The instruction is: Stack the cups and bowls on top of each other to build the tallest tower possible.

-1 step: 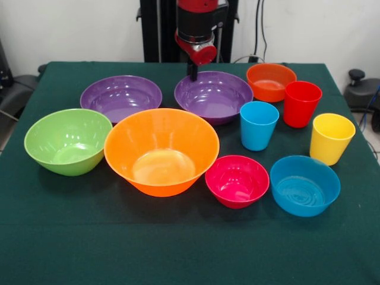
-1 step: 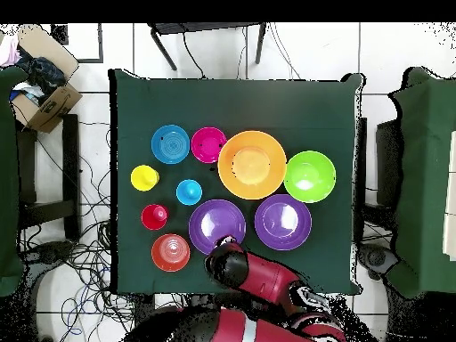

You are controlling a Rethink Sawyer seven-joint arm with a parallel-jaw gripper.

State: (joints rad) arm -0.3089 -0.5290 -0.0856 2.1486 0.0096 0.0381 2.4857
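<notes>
All the bowls and cups stand apart and upright on the green table; no tower shows. The large orange bowl (image 1: 160,151) (image 2: 252,165) sits mid-table, with the lime bowl (image 1: 68,141) beside it. Two purple bowls (image 1: 121,97) (image 1: 214,96) lie behind. A small orange bowl (image 1: 271,82), pink-red bowl (image 1: 237,181) and small blue bowl (image 1: 304,185) ring the blue cup (image 1: 259,124), red cup (image 1: 301,104) and yellow cup (image 1: 331,138). My gripper (image 1: 192,72) (image 2: 224,245) hangs over the far rim of the right-hand purple bowl, gripping that rim.
The green cloth (image 1: 178,249) has bare room along its front edge in the front view. In the overhead view a cardboard box (image 2: 40,93) stands off the table at the upper left, cables lie on the floor, and another green table (image 2: 426,178) stands at the right.
</notes>
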